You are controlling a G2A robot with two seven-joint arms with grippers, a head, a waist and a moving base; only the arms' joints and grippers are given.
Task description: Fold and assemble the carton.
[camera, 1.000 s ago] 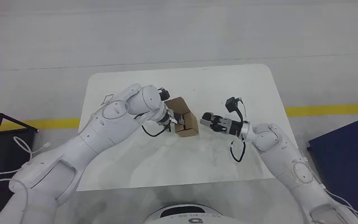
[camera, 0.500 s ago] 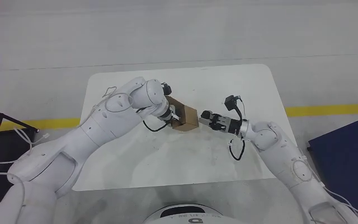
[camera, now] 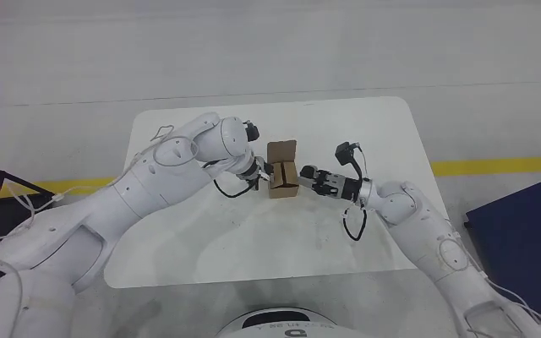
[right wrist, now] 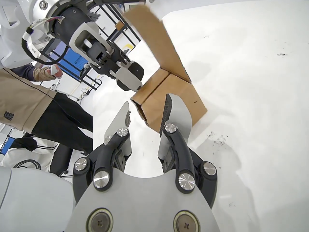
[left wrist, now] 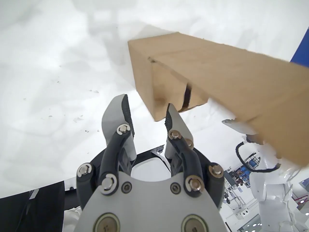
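A small brown carton (camera: 282, 170) stands near the middle of the white table (camera: 363, 127), one flap (right wrist: 150, 32) raised upright. My left gripper (camera: 261, 172) sits against the carton's side toward the left arm. Its fingers are open, and the carton's (left wrist: 193, 68) lower corner lies just beyond the left gripper's (left wrist: 147, 109) tips. On the opposite side is my right gripper (camera: 307, 177), also open. A corner of the carton's (right wrist: 169, 90) open end lies between the right gripper's (right wrist: 147, 109) fingers. The left gripper's fingertip (right wrist: 130, 83) touches the carton's left edge.
The table has bare room on all sides of the carton, with its rounded front edge (camera: 254, 283) toward me. A yellow floor line (camera: 490, 166) runs beneath the table. A dark blue object (camera: 516, 220) stands on the floor at the right.
The carton has turned from a tilted pose to square and shifted slightly away from me. The left gripper followed it, and the right gripper closed in on its other side.
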